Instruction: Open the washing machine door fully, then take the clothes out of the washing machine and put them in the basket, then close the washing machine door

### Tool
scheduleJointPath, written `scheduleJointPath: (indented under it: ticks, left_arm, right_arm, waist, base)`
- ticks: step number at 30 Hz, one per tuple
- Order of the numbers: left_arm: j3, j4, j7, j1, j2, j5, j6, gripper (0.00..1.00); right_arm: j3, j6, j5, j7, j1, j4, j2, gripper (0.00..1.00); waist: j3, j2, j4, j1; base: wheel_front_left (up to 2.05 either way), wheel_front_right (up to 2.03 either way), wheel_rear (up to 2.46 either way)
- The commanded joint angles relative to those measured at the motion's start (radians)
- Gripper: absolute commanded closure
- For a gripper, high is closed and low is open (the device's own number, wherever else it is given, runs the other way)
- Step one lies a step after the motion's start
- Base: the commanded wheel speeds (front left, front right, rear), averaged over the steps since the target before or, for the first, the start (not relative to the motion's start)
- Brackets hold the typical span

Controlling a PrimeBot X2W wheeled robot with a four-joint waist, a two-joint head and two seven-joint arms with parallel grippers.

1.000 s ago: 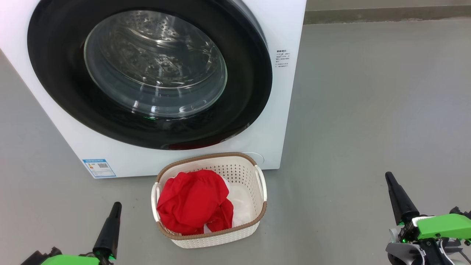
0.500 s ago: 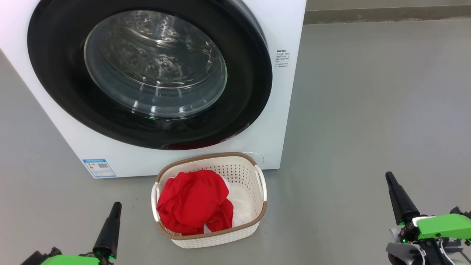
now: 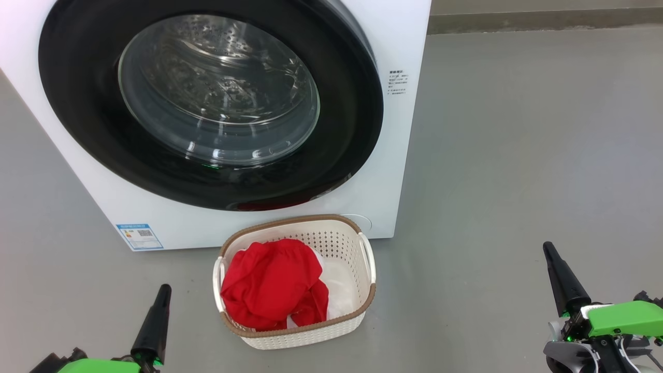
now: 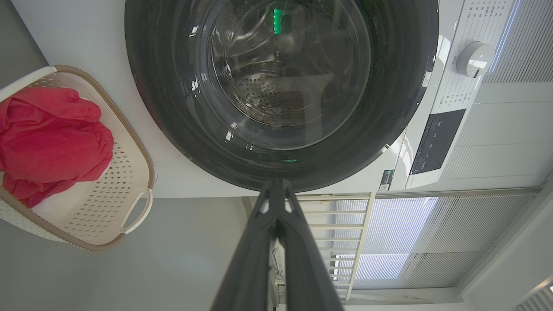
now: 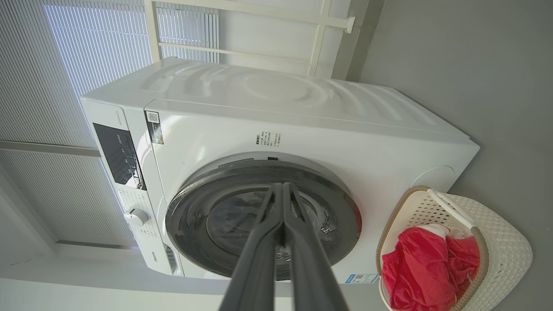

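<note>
Red clothes (image 3: 269, 282) lie in the basket (image 3: 311, 339) on the floor just before the washing machine (image 3: 404, 41), whose washing machine door (image 3: 217, 98) looks shut, so the task seems finished; the left tool (image 3: 161, 298) and right tool (image 3: 550, 256), both clenched and empty, need no further reach.

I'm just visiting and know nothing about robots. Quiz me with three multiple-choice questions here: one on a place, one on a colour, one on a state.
1. Where are the clothes? A) in the basket B) on a shelf C) on a chair
2. What colour is the basket's rim? A) blue B) brown C) green
3. How is the washing machine door? A) wide open B) taken off C) closed

Answers: 1 A, the red fabric lies within the basket's walls; 2 B, a brown woven-look band circles its top; 3 C, its black rim sits flush against the white washing machine.
</note>
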Motion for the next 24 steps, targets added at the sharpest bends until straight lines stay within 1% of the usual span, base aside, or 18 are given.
scheduleJointPath:
  ticks: [1,24]
  left_arm:
    - [0.037,-0.021,0.007,-0.038,0.009,-0.005,-0.007,1.0]
    - [0.038,-0.021,0.007,-0.039,0.009,-0.005,-0.007,1.0]
  right_arm:
    - [0.014,-0.001,0.001,0.005,-0.042,-0.03,-0.013,1.0]
    - [0.013,-0.001,0.0,0.006,-0.043,-0.03,-0.012,1.0]
  waist:
    - [0.0,0.0,0.0,0.0]
    - [0.0,0.0,0.0,0.0]
  base:
    - [0.0,0.0,0.0]
    - [0.0,0.0,0.0]
